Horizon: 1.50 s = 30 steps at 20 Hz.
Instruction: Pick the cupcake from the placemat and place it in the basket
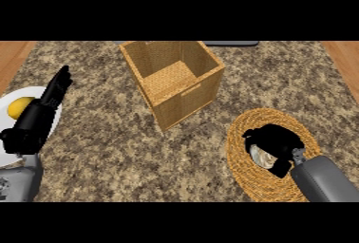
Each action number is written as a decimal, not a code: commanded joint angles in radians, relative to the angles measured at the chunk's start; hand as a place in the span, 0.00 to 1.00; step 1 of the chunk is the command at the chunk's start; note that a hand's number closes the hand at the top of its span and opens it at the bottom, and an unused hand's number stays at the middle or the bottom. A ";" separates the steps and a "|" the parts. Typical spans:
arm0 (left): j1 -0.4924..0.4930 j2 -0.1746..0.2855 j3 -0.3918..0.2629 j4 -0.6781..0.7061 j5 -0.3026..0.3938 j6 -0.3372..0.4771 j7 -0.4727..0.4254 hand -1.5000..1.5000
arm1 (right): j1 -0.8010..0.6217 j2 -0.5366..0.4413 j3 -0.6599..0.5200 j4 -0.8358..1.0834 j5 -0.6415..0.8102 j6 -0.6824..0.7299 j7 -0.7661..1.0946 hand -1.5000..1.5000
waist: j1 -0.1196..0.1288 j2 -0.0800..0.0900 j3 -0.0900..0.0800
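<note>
A round woven placemat [255,124] lies on the counter at the right. My right hand [278,139] is down on it, fingers curled round the cupcake [263,155], of which only a pale swirl shows under the palm. The wicker basket [163,79], a tall open box, stands at the middle back, up and to the left of the placemat; nothing shows inside it. My left hand [41,113] rests at the left edge with straight fingers pointing up, holding nothing.
A white plate [8,100] with a yellow fruit [21,106] on it sits at the far left, partly hidden by my left hand. Speckled counter lies between the basket and the placemat. Wooden strips border the counter at both sides.
</note>
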 commanded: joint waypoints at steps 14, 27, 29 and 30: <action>0.054 0.002 0.066 0.009 -0.018 0.035 0.030 0.50 | 0.141 0.146 -0.392 0.034 0.063 -0.249 0.553 1.00 | -0.165 -0.028 0.005; 0.049 0.008 0.039 0.002 -0.013 -0.005 0.002 0.50 | 0.013 0.426 -0.317 -0.623 0.200 -0.697 1.129 1.00 | -0.057 -0.014 0.007; 0.006 0.009 0.030 -0.013 -0.006 -0.015 0.038 0.50 | -0.054 0.427 -0.228 -0.703 0.277 -0.654 1.245 1.00 | -0.041 -0.013 0.006; 0.012 -0.010 0.008 -0.005 -0.019 -0.010 0.034 0.50 | -0.115 0.427 -0.204 -0.728 0.321 -0.589 1.290 1.00 | -0.028 -0.004 0.006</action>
